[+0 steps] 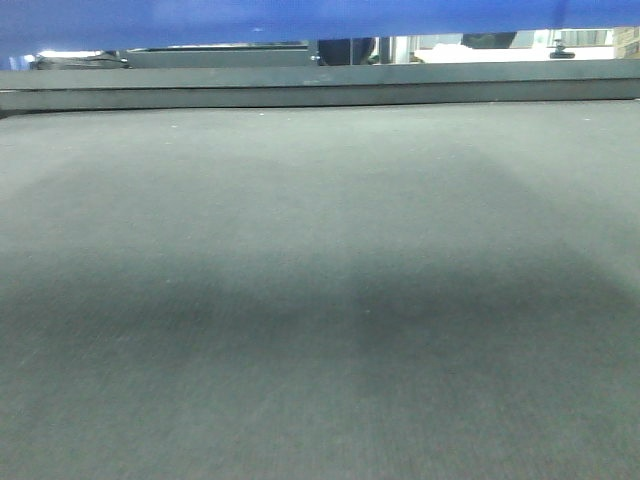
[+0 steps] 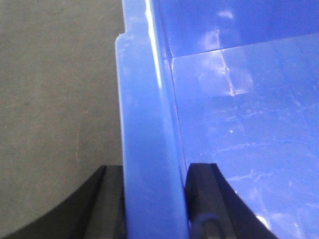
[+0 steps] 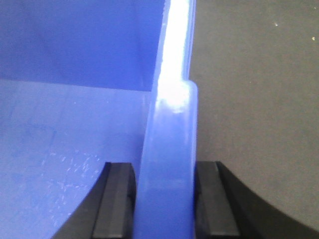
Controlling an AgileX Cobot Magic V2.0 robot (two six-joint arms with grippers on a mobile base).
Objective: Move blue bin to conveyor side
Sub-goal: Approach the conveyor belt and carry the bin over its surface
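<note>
The right gripper [image 3: 167, 199] clamps the blue bin [image 3: 75, 149] at its rim, one finger [image 3: 115, 199] inside, above the conveyor [image 3: 259, 109]

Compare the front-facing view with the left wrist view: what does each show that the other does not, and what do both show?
Only the front-facing view shows the conveyor across its width, the rail at its far edge and a bright sliver of room beyond. Only the left wrist view shows the left gripper, its fingers clamped either side of the bin's rim, and the bin's inside. Both show part of the bin and the conveyor surface.
</note>
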